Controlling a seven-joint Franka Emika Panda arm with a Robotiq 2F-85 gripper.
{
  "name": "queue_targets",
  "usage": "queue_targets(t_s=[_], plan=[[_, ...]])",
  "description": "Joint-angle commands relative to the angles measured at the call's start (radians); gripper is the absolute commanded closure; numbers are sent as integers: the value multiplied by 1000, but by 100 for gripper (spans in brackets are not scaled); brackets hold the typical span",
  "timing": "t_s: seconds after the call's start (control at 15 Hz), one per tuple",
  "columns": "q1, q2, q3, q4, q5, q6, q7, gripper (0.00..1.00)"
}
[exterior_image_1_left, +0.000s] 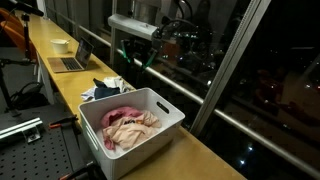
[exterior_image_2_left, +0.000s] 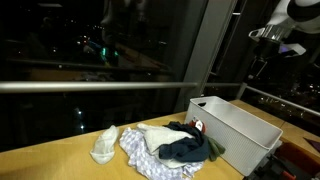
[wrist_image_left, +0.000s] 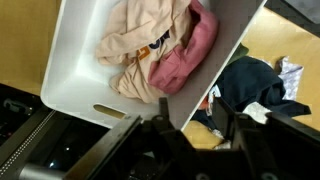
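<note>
Gripper (wrist_image_left: 200, 125) is hovering high over the bin (wrist_image_left: 75, 95), jaws apart and empty, with the clothes (wrist_image_left: 150, 45) lying below.

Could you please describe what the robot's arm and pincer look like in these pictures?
The arm has smooth, rounded white links with darker parts at the joints. The pincer is black and blocky, with two thick dark fingers in the wrist view. In an exterior view a pale grey wrist section joins it. Cables and markings are too small to tell.
</note>
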Motion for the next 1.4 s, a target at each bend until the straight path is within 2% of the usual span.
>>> queue_targets(t_s=[0.0,0.13,0.2,0.53,0.87,1.33], plan=[[-11,-19,15,-32,4,29,-1,19],[-7,-21,19,-44,10,39,-3,5],[-3,-16,25,-43,9,42,1,1],[37,28,86,-24,-10,79,33,0],[105,121,171,45,-79,78,117,0],[212,351,242,209,-343,45,229,0]])
